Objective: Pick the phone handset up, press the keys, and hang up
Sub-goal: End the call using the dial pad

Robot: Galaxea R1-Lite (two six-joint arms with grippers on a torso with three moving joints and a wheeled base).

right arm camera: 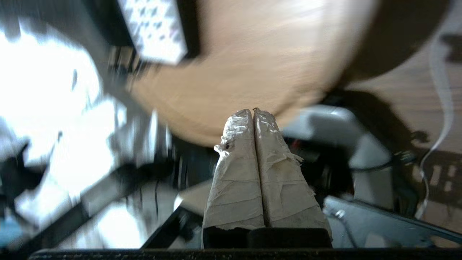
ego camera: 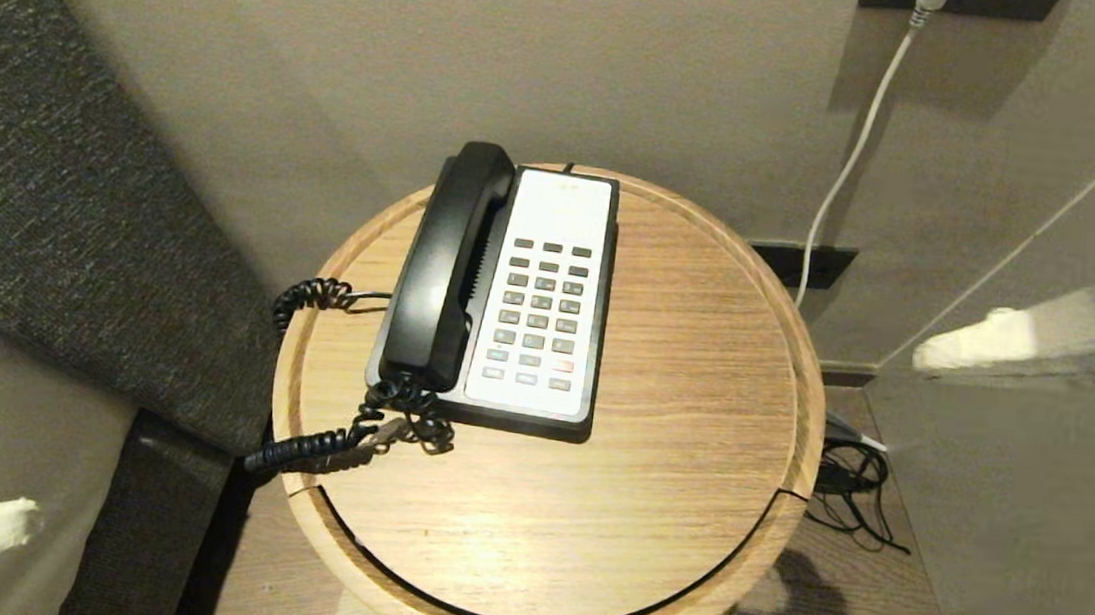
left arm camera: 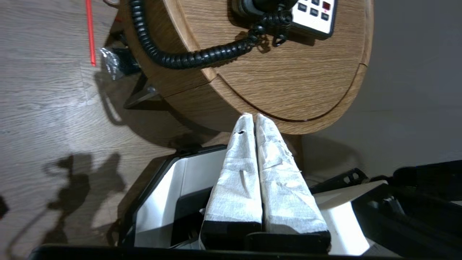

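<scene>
A round table (ego camera: 681, 381) of grained light wood with a raised rim carried the phone. The matte black phone handset (ego camera: 446, 263), a long bar with rounded ends, lay in its cradle beside the white faceplate, where the keys (ego camera: 540, 312) formed a grid of small dark grey rectangles. Its coiled cord (ego camera: 334, 443) trailed over the rim. The left gripper (left arm camera: 254, 117) and right gripper (right arm camera: 252, 112), tape-wrapped fingers pressed together, hung out to either side of the table, the handset well beyond them.
</scene>
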